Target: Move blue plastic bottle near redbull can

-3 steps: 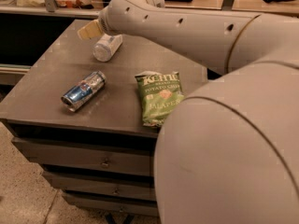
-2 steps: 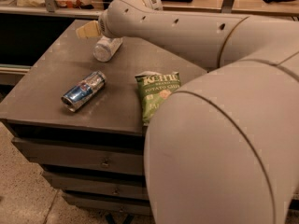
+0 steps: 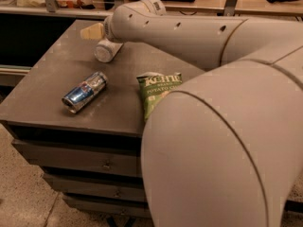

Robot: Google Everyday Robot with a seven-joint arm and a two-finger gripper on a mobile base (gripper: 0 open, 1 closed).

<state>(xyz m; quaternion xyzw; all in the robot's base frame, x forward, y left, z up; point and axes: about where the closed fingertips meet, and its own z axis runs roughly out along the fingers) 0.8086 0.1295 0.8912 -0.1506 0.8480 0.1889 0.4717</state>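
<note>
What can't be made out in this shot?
Camera view only:
Gripper, over the dark table's far left part: mostly hidden behind the robot arm.
Small clear plastic bottle with white cap: body partly covered by the arm; the base end shows.
Green chip bag: lower right part behind the arm's elbow.

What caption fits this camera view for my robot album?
The gripper is beside the blue plastic bottle at the back of the table; the redbull can lies on its side up front.

The arm [image 3: 180, 32] hides much of the pincer [image 3: 93, 31] over the blue plastic bottle [image 3: 105, 50].
</note>
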